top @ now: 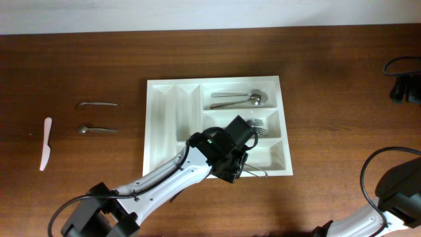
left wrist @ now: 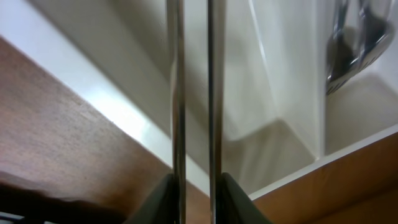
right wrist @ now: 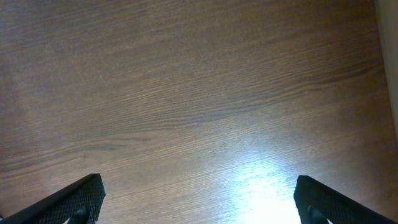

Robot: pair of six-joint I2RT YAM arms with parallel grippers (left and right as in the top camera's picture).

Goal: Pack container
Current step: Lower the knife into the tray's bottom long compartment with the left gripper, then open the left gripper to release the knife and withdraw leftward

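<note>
The container [top: 164, 125], a white cutlery tray with five compartments, lies mid-table. Spoons [top: 240, 99] fill its far right compartment and forks [top: 260, 125] the middle right one. My left gripper [top: 240, 168] hangs over the near right compartment by the tray's front rim. In the left wrist view my left gripper [left wrist: 194, 193] is shut on two thin parallel metal bars [left wrist: 179, 93] that run up over the white tray wall [left wrist: 124, 106]; a finger presses on each bar's outer side. What utensil the bars belong to is hidden. My right gripper [right wrist: 199, 190] stands wide open over bare wood.
Two metal spoons [top: 97, 104] [top: 97, 130] and a white plastic knife [top: 46, 143] lie on the table left of the tray. My right gripper, with its cable [top: 404, 85], hangs at the far right edge. The right arm [top: 395, 191] is at the near right corner.
</note>
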